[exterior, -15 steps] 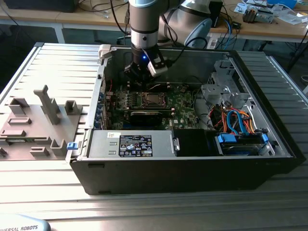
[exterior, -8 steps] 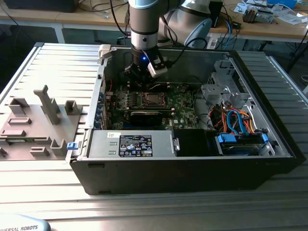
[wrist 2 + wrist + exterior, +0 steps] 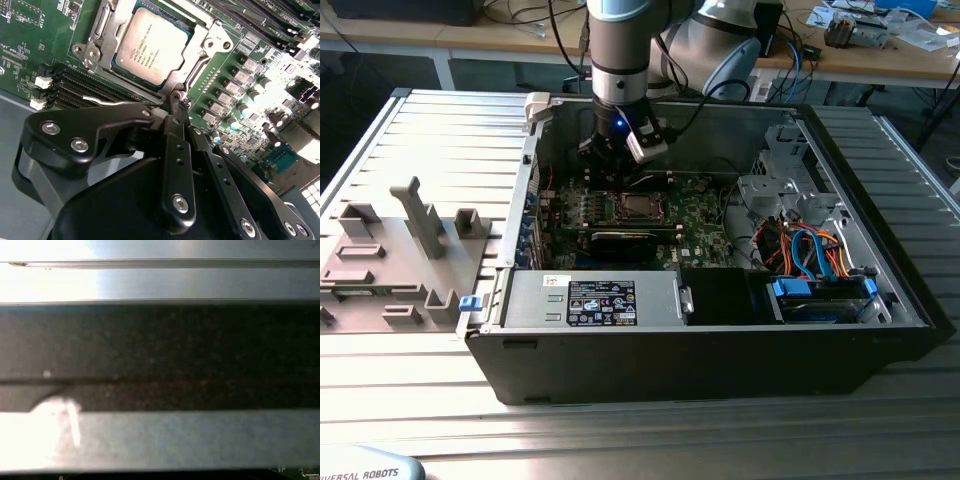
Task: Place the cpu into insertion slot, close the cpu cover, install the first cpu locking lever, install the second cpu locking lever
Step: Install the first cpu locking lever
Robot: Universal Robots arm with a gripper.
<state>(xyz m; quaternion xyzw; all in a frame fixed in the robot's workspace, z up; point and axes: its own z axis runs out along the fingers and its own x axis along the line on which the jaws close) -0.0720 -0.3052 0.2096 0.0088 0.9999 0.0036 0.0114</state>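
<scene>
One gripper is recorded in the second wrist view, its black fingers drawn together with the tips at the near edge of the insertion slot, beside a thin silvery locking lever; whether that wire is actually pinched between the tips cannot be told. The cpu is found already seated in the insertion slot, its dull silver top lying flat and level. The cpu cover is seen lowered around the chip, its frame bordering the exposed metal top. In the exterior view the gripper is positioned inside the open computer case, directly above the insertion slot on the green motherboard. Memory slots are noted just beside the insertion slot, close to the fingertips. The lever is judged to be a light, springy steel wire, stiff along its length but slippery on bare metal; it would best be taken at its bent free end, away from the hinge. The cover is judged thin and easily bent, and the board components around the insertion slot fragile, so side loading is to be avoided.
</scene>
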